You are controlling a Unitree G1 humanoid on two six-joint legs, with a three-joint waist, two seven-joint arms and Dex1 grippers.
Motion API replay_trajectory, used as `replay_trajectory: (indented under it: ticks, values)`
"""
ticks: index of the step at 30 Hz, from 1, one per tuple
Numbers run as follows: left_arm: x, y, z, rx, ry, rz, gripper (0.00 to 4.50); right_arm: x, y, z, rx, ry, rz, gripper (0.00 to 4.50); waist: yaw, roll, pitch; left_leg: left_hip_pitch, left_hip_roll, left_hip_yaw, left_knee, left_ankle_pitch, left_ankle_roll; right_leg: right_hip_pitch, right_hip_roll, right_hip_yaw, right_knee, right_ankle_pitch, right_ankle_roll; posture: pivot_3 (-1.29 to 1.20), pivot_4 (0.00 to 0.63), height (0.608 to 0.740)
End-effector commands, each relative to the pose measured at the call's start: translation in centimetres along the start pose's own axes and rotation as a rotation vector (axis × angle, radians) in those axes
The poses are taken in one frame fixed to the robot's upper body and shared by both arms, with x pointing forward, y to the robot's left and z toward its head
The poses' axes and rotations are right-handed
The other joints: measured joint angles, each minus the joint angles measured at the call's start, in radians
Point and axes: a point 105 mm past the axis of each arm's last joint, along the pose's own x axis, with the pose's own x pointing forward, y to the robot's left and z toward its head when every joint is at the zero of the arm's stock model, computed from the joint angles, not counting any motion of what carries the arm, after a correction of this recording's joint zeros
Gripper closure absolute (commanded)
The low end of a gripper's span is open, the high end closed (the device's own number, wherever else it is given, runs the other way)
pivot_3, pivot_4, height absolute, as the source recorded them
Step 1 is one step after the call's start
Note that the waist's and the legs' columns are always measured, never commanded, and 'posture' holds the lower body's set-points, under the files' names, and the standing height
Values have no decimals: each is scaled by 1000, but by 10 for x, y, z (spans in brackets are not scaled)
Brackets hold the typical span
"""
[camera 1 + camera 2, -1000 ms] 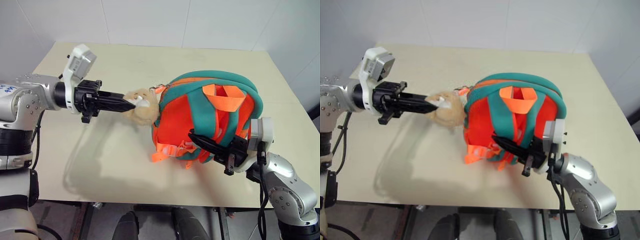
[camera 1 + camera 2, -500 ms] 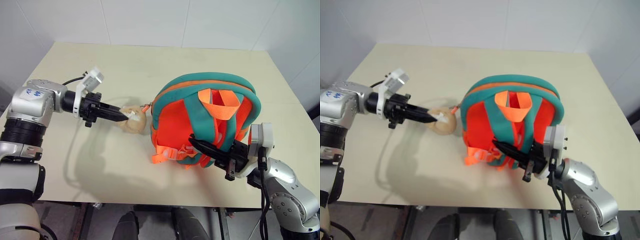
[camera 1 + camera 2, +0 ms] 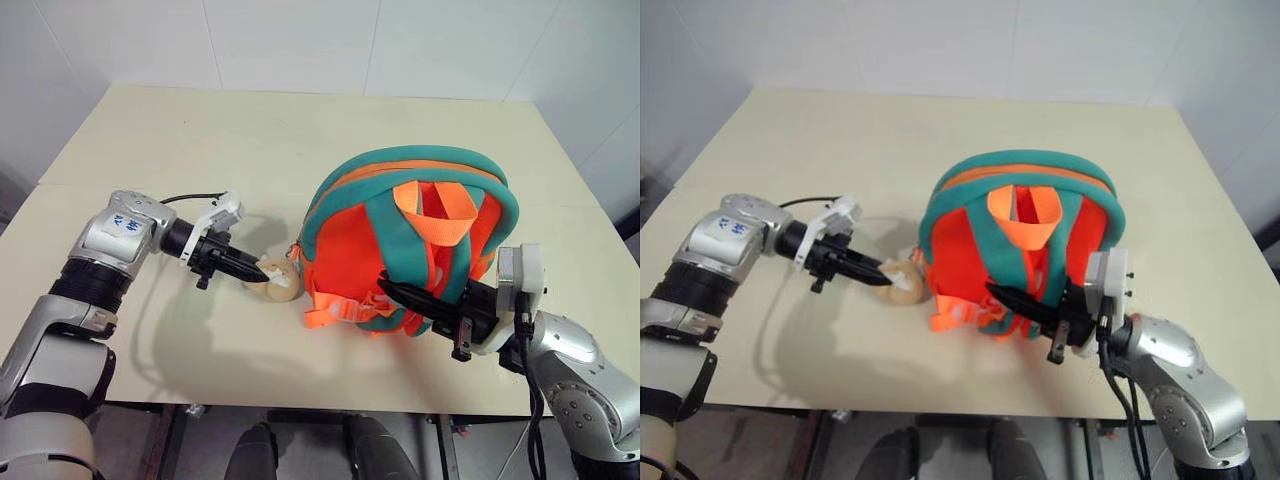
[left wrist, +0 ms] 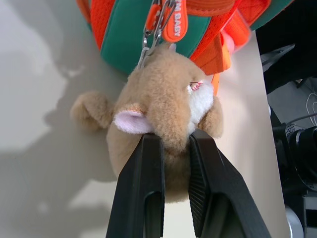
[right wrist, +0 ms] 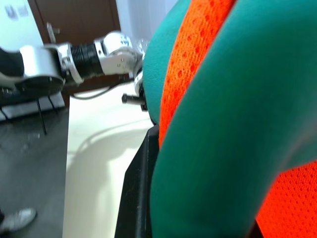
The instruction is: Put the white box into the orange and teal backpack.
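Observation:
The orange and teal backpack (image 3: 410, 235) stands on the cream table (image 3: 200, 130) with its teal shoulder straps towards me. Its tan plush charm (image 4: 163, 94) hangs from a clip at the backpack's left side and rests low on the table. My left gripper (image 3: 262, 271) is shut on the charm, its fingers (image 4: 148, 168) pinching the plush from behind. My right gripper (image 3: 388, 289) is shut on a teal strap (image 5: 233, 124) at the backpack's lower front. The white box is out of view.
The table's front edge (image 3: 300, 405) runs just below both arms, with floor beneath it. A white wall (image 3: 300, 40) stands behind the table. Bare tabletop lies left of and behind the backpack.
My left gripper has come down, bringing the plush charm from mid-air to the tabletop. The backpack has settled slightly. The right gripper has stayed put.

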Motion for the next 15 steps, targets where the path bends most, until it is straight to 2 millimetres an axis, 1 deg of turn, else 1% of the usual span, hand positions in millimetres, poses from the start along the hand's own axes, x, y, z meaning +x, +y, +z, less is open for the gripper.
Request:
replay_trajectory:
  ticks: [1,2,3,5,7,11,12,13,14,15]
  values:
    - [-10,-3,16,48,-100,3,3233,-8,-6,0,-5,111,-14,3768,1,0,0,0,0,0,0,0,0,0,0,0,0,0,0,0,150,740]
    - [-12,-3,19,48,-125,12,2869,-9,-6,1,-9,128,2,3475,1,0,0,0,0,0,0,0,0,0,0,0,0,0,0,0,150,740]
    - [-15,-4,21,57,-146,15,2595,-11,-5,3,-21,139,23,3205,1,0,0,0,0,0,0,0,0,0,0,0,0,0,0,0,150,740]
    - [-19,-4,24,66,-177,36,1909,-14,-6,10,-50,145,52,2423,1,0,0,0,0,0,0,0,0,0,0,0,0,0,0,0,150,740]
    - [-24,-4,21,75,-185,59,1292,-21,-10,15,-70,158,71,1791,1,0,0,0,0,0,0,0,0,0,0,0,0,0,0,0,150,740]
    - [-35,-2,13,83,-213,106,53,-43,-21,20,-100,227,92,510,3,0,0,0,0,0,1,0,0,0,0,0,0,0,1,0,150,740]
    - [-39,-3,9,79,-215,114,0,-49,-24,21,-103,247,92,156,3,0,0,-1,0,0,1,0,1,0,0,0,0,0,1,0,150,740]
    - [-43,-3,7,78,-219,121,0,-55,-27,22,-105,263,88,39,3,0,0,-1,0,0,2,0,1,0,0,-1,0,0,1,0,150,740]
    - [-45,-3,5,71,-217,134,0,-62,-31,23,-109,281,77,39,3,0,0,-1,0,0,2,0,1,0,0,0,0,0,1,0,150,740]
    - [-51,2,3,131,-221,200,0,-73,-35,23,-109,313,60,39,3,0,0,-1,0,0,2,0,1,0,0,0,0,0,1,0,150,740]
